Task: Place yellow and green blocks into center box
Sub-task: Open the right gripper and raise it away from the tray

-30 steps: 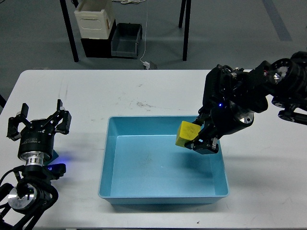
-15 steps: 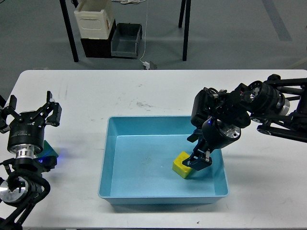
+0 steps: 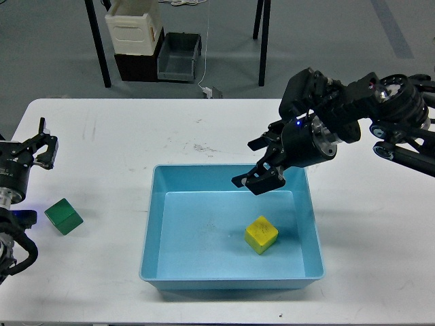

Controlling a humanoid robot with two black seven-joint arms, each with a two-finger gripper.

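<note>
A lab or workshop: white worktable (image 3: 136, 136), grey floor (image 3: 54, 54), stacked storage bins (image 3: 146, 41) behind.

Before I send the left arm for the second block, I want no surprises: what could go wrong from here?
1. The green block lies near the table's left edge; a misjudged grasp by the left gripper might nudge it off.
2. The right gripper hangs open above the blue box's far wall, so both arms could crowd there.
3. The yellow block sits right of centre; dropping green onto it could make it bounce.
</note>
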